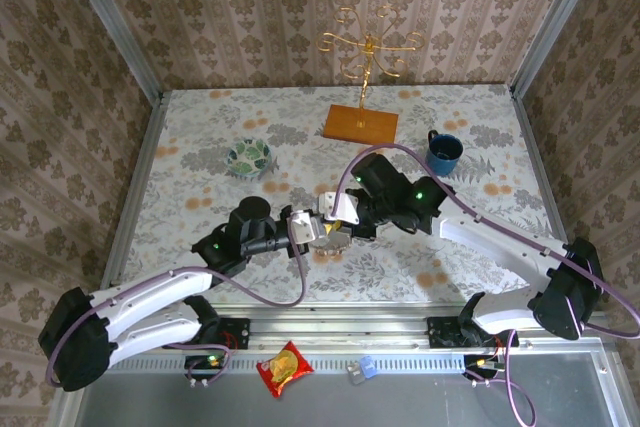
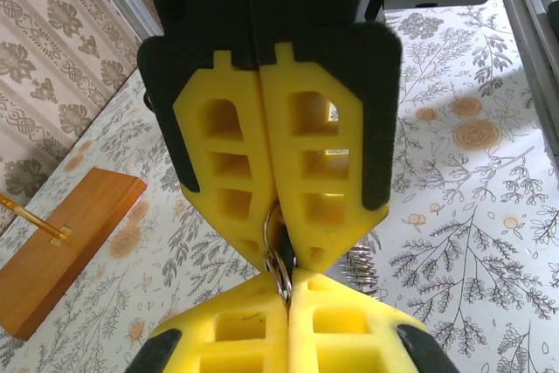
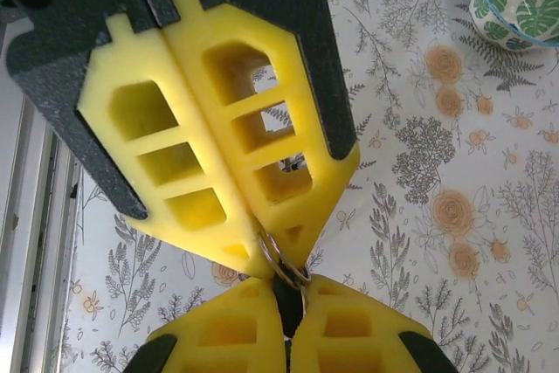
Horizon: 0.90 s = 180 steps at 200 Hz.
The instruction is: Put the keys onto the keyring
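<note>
Likely the threading step. Left gripper (image 2: 288,293) and right gripper (image 3: 288,293) meet tip to tip above the table (image 1: 200,247), the right jaw clamped on a dark thing, likely a key, the left on the keyring (image 2: 279,261). Other keys not discernible. Next: hold it steady and separate its coil.

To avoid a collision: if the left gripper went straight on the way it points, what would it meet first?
The metal ring at the tips of the left gripper, then at once the right gripper, tip to tip against it. The left looks shut on the ring, the right on a dark thing, likely a key.
</note>
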### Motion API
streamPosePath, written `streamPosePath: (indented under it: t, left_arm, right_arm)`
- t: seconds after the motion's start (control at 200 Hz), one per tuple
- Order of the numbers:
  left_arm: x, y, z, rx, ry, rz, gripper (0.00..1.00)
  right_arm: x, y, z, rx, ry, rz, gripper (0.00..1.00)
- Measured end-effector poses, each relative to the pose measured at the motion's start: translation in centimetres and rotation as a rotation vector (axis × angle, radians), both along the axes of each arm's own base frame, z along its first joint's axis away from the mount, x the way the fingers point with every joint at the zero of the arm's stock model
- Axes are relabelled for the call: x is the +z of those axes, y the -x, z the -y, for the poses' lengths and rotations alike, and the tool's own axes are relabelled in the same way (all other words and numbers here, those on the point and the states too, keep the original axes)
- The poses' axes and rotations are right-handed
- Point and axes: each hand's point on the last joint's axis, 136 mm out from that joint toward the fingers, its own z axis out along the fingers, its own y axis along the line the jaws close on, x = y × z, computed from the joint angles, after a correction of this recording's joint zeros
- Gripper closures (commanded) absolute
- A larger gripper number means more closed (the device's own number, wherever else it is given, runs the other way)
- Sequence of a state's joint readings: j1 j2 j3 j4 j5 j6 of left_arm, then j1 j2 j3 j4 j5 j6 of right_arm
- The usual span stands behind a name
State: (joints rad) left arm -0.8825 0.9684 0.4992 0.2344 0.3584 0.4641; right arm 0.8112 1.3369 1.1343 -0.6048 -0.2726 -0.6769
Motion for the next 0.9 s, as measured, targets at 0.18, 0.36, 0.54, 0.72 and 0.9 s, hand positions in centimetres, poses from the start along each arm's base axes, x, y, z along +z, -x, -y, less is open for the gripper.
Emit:
streamPosePath:
  t: [0.18, 0.36, 0.54, 0.72, 0.9]
  left_arm:
    - [0.5, 0.0, -0.1, 0.003, 0.021, 0.017, 1.00]
    - [0.1, 0.1, -0.2, 0.002, 0.029, 0.024, 1.00]
    - [0.4, 0.0, -0.1, 0.002, 0.039, 0.032, 1.00]
    - [0.0, -0.1, -0.3, 0.010, 0.033, 0.027, 1.00]
    - [-0.1, -0.4, -0.5, 0.021, 0.029, 0.027, 1.00]
  right_arm:
    - [0.6, 0.5, 1.0, -0.017, -0.146, -0.063, 0.66]
    - [1.4, 1.1, 1.1, -0.002, -0.244, -0.120, 0.64]
    - [2.0, 1.3, 0.4, 0.012, -0.288, -0.138, 0.71]
    - [1.3, 0.7, 0.0, -0.008, -0.279, -0.167, 0.74]
    - [1.0, 0.3, -0.1, -0.042, -0.272, -0.187, 0.77]
